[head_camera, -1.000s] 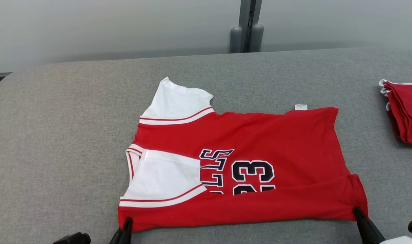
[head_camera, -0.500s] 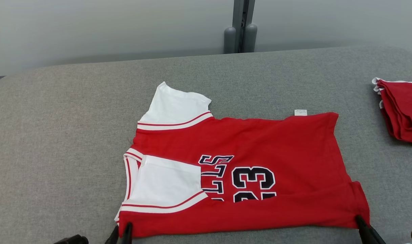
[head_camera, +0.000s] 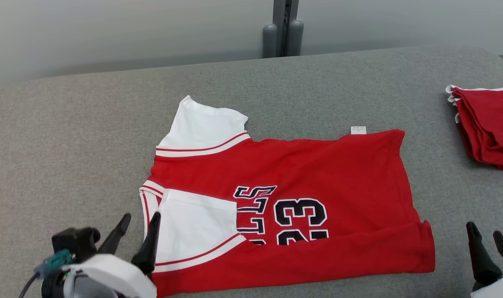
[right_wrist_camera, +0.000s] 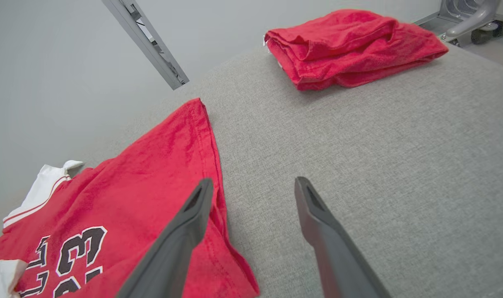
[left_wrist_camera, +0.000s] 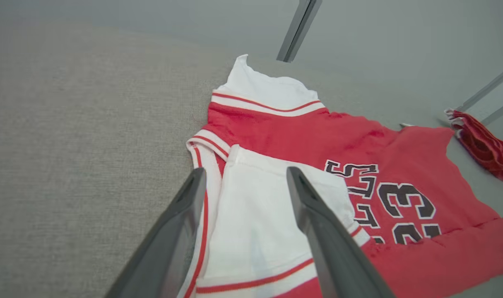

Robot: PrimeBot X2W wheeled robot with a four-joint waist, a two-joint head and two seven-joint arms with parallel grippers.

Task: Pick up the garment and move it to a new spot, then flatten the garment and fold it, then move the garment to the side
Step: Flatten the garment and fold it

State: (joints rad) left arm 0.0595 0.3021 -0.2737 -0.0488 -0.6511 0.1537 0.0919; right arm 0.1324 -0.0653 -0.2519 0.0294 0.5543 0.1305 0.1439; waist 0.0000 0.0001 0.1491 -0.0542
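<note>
**Head view.** The jersey [head_camera: 301, 165] lies mid-table [head_camera: 69, 145], its near long edge folded over so that it covers the lower part of the lettering. A second ago both claws were pinched shut on the two near corners of that fold. Now the left gripper [head_camera: 141, 221] stands wide beside the white sleeve and the right gripper [head_camera: 484, 236] stands wide just off the hem corner. Neither holds cloth. The slight shift of the whole picture is the camera's, not the jersey's.

**Left wrist view.** The left gripper [left_wrist_camera: 246, 174] has its fingers spread above the near sleeve, clear of the fabric as far as I can tell.

**Right wrist view.** The right gripper [right_wrist_camera: 253, 182] is spread too, one finger over the hem, the other over bare table. A folded red pile [right_wrist_camera: 350, 41] sits well apart at the far side.

The release suggests the first lengthwise fold is laid and holding. The far edge and its sleeve are not yet folded in, and the move aside remains.
</note>
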